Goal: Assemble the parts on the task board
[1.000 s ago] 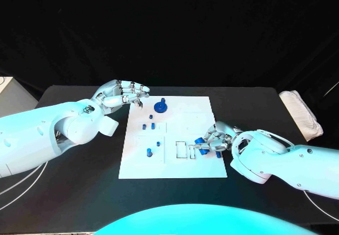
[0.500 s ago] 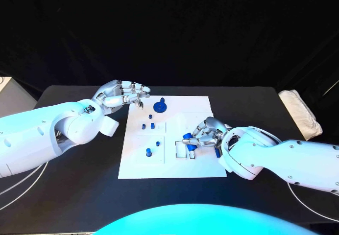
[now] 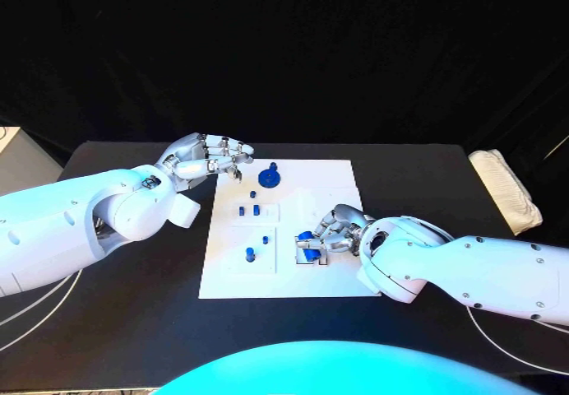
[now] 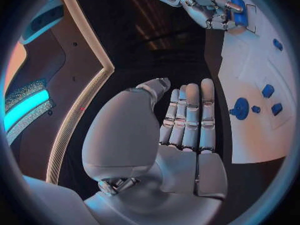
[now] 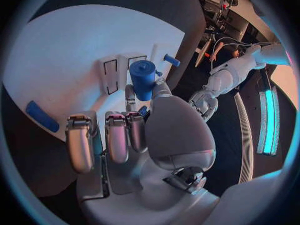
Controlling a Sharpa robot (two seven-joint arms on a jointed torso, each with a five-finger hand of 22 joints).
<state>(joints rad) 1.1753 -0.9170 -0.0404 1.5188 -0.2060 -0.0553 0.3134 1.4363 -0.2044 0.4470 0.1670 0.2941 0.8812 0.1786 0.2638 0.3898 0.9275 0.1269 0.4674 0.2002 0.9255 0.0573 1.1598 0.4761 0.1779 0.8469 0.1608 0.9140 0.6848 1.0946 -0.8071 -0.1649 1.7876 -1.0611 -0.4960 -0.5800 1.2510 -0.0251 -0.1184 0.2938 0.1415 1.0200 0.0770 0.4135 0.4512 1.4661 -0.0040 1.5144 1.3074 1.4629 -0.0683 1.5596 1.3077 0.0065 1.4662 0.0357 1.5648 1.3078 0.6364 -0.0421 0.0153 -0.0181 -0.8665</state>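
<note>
Black table point(image 3: 142, 329) carries the task board point(image 3: 320, 185); the right hand point(image 3: 330, 233) pinches a blue cylinder point(image 5: 143, 78), while the left hand point(image 3: 204, 156) hovers curled and holds nothing.

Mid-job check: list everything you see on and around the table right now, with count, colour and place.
Task board: one, white, middle of the black table.
Gear-like part: one, blue, standing at the board's far end.
Small parts: several, blue, in the board's left column between the far end and the near half.
Cylinder part: one, blue, held by the right hand over the rectangular slots.
Flat part: one, blue, lying on the board beside the right hand.
Folded cloth: one, white, at the table's right edge.
Left hand: silver, fingers curled, holding nothing, at the board's far left corner.
Right hand: silver, gripping the cylinder part.
</note>
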